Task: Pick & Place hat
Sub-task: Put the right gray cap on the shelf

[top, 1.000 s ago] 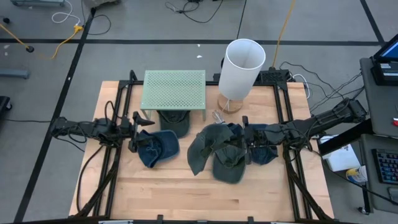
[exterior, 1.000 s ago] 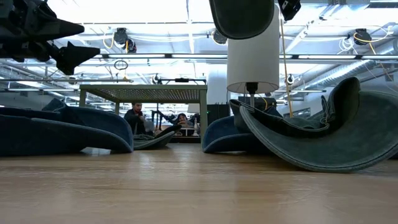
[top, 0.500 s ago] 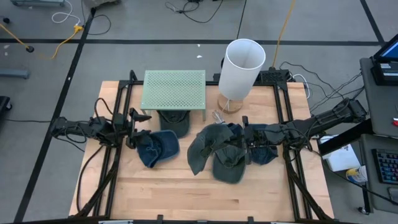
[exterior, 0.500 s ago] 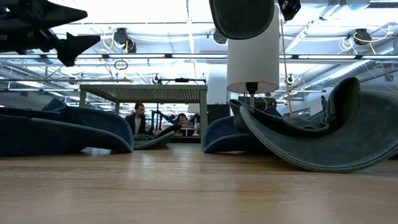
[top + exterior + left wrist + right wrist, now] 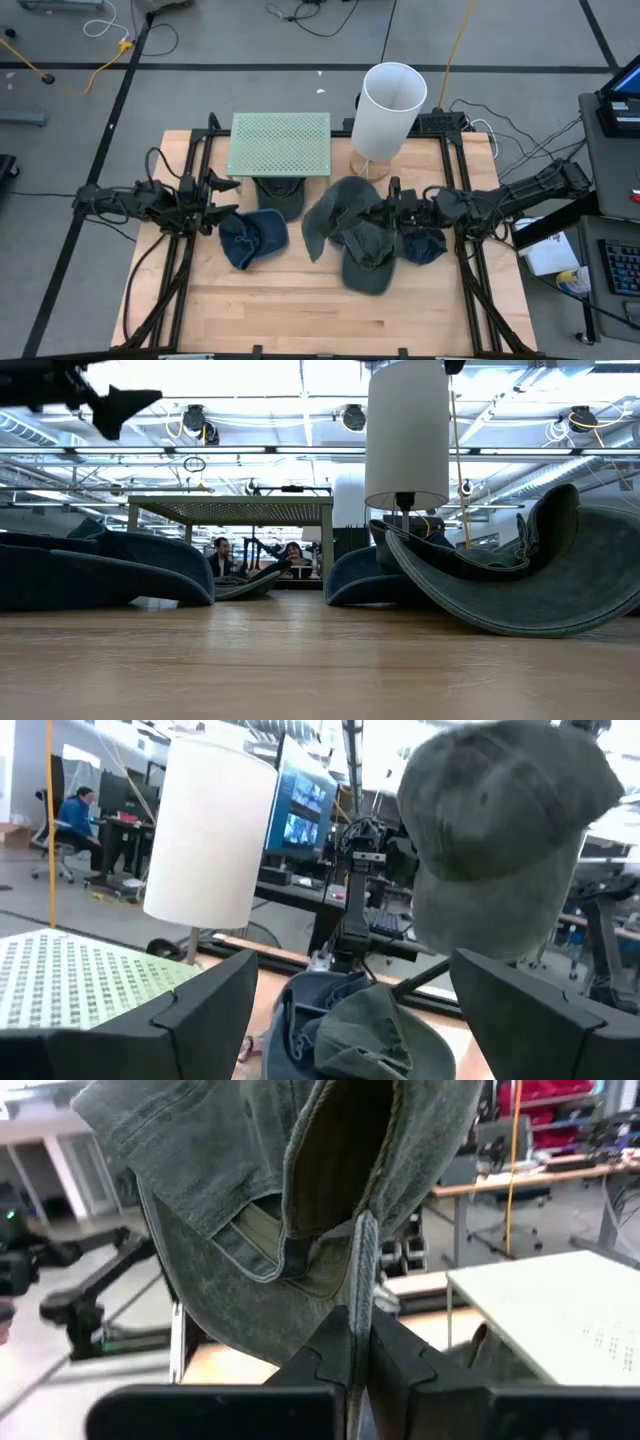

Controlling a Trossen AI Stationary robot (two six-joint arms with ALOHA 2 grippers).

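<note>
The right gripper (image 5: pixel 388 210) pinches the green cap (image 5: pixel 335 212), hiding its fingertips. At nine o'clock, the left gripper (image 5: pixel 222 197) gapes empty beside a blue cap (image 5: pixel 252 238).

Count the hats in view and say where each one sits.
5, maybe more hidden: a dark hat under the green perforated stand, a blue hat beside the left gripper, a grey-green hat gripped by the right gripper, another green hat below it, and a blue hat under the right arm.
</note>
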